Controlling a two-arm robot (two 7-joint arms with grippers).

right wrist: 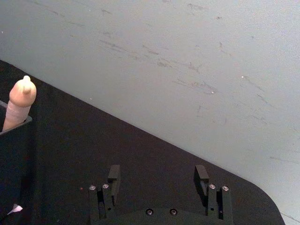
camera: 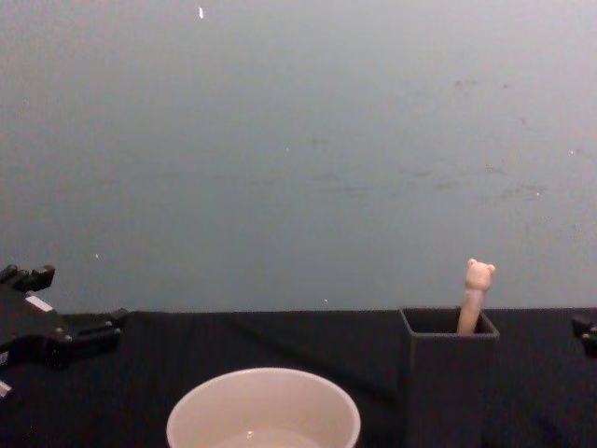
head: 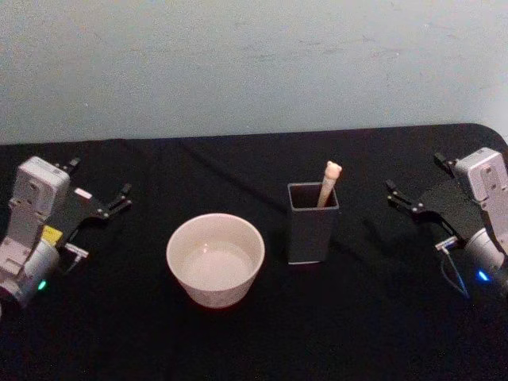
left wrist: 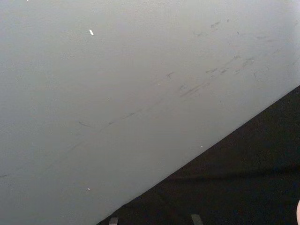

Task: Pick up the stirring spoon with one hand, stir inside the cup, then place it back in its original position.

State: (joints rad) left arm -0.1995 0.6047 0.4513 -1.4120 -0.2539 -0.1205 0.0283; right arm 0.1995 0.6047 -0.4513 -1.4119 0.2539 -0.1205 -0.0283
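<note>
Black worktop (head: pixel 357 317) against a pale, scuffed wall. Stirring spoon (head: pixel 329 181) upright in the dark square holder (head: pixel 312 234), bear head poking above the rim. Cup (head: pixel 215 258) near the holder's left side, not touching. Likely risks: tipping the holder by drawing the spoon out at a slant, or clipping the cup's thick rim in transit. Right gripper (head: pixel 417 176) resting at the right edge, angled inward toward the holder, fingers apart and empty. Left gripper (head: pixel 100 179) at the left edge, fingers likewise spread.
</note>
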